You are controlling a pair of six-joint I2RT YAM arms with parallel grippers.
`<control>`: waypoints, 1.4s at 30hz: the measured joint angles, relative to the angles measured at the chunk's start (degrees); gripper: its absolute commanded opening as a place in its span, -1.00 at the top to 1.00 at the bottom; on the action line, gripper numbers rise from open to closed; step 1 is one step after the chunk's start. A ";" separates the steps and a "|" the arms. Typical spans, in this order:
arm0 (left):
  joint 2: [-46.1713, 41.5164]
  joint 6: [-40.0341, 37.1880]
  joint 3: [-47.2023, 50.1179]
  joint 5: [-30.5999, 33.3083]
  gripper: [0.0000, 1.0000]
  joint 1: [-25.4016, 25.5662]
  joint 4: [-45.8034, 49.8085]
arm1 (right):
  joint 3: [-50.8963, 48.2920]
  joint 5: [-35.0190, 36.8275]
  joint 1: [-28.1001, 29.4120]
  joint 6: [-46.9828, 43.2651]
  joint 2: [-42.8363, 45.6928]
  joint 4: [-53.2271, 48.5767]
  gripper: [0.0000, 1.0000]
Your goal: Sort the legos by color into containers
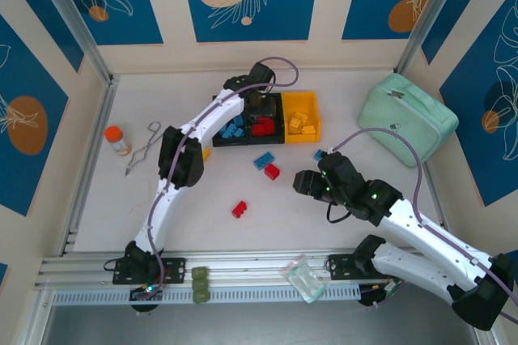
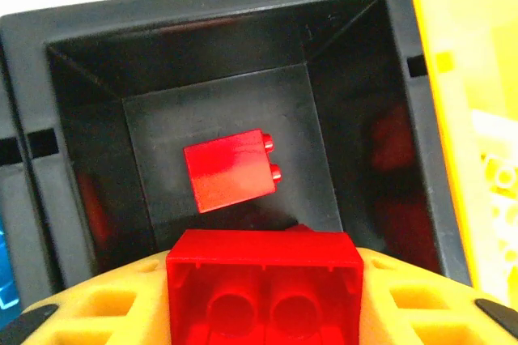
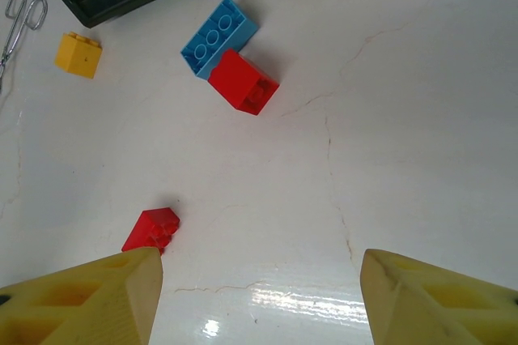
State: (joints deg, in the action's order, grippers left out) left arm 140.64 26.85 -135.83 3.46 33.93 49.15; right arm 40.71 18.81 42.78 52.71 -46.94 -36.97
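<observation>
Legos (image 1: 264, 160) are lying partly sorted. Blue ones are sitting in the left bin (image 1: 220, 142), red ones in the middle bin (image 2: 77, 199) and yellow ones in the yellow bin (image 1: 300, 139). These three containers (image 1: 248, 143) are standing joined in a row at the far side of the desk (image 1: 356, 223).

The left pincer (image 2: 265, 304) is hanging over the middle bin and clenching a red brick (image 2: 265, 276) between its yellow fingers (image 2: 421, 304). Below it a second red brick (image 2: 231, 173) is lying on its side on the bin floor (studs facing the yellow bin).

The right pincer (image 3: 259, 296) is hovering released above bare desk, with nothing between its fingers. A small red lego (image 3: 151, 229) is lying just ahead of one fingertip. Farther ahead a blue brick (image 3: 218, 35) is touching a red block (image 3: 243, 80). A yellow brick (image 3: 78, 53) is sitting near the bins' corner, beside a scissor-handled tool (image 3: 20, 17).

An orange-capped bottle (image 1: 118, 140) is standing to the left of that tool, its label too small to read.
</observation>
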 measured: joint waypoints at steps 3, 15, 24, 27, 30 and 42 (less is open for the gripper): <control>0.44 -0.35 -1.36 0.02 -0.09 -0.37 0.87 | 0.00 0.20 0.00 0.31 0.00 -0.02 -0.32; 0.44 -0.46 -1.57 0.00 -0.28 -0.28 1.73 | 0.00 0.33 0.02 0.52 0.00 -0.02 -0.32; -10.36 -0.63 10.80 -2.05 -0.28 0.74 -0.50 | 0.04 0.26 0.22 -1.31 -2.27 0.15 -0.34; -18.10 -0.92 18.99 -4.02 -0.29 1.09 -3.37 | 0.07 -0.31 0.11 -4.07 -4.22 0.96 -0.43; -26.08 -1.07 27.85 -6.01 -0.30 1.14 -6.62 | 0.37 -1.57 -0.59 -8.11 -6.45 3.13 -0.48; -55.04 1.38 68.48 -12.04 -0.36 1.18 -17.77 | 4.72 -7.98 -5.31 -23.87 -23.04 13.86 -0.53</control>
State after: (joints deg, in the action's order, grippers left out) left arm 85.60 28.23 -67.35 -8.58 35.11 31.38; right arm 45.43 10.83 37.47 28.84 -69.97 -23.11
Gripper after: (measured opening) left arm 0.676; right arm 0.760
